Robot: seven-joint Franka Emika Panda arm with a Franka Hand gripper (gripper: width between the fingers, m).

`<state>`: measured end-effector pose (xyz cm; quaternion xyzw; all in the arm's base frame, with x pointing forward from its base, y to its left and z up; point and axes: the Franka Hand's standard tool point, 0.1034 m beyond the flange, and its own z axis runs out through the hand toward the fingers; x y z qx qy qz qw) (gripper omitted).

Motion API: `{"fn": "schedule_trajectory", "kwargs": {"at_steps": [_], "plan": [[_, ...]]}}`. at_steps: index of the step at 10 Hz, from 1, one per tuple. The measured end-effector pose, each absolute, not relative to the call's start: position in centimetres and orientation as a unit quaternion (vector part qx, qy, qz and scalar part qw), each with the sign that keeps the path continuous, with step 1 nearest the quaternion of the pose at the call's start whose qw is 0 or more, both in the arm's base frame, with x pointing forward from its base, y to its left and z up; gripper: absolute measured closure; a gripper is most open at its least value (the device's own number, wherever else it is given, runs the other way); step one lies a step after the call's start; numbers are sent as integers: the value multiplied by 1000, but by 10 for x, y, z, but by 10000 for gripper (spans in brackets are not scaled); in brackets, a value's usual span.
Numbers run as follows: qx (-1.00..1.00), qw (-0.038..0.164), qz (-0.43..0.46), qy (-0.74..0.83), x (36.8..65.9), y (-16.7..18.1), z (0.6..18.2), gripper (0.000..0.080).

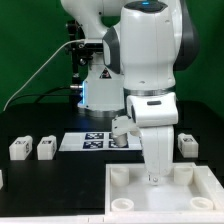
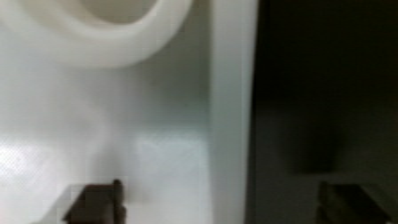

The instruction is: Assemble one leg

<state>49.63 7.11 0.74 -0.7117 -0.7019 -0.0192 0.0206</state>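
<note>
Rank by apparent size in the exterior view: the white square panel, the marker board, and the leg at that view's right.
1. White panel: clearly the largest, though it is nearest the camera and cropped by the frame.
2. Marker board: in between.
3. Leg: the smallest.

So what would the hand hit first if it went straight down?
The white panel, near its edge, I think. The hand points down over it; how close is hard to tell.
</note>
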Motion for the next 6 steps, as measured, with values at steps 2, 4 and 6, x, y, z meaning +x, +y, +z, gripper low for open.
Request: {"fn": "schedule_trajectory", "kwargs": {"at_steps": [2,4,6], "plan": [[-712,21,-19,-702,496,71,7,161],[-712,21,-19,-701,496,70,7,152],[-712,21,-19,-701,496,70,7,150]]}}
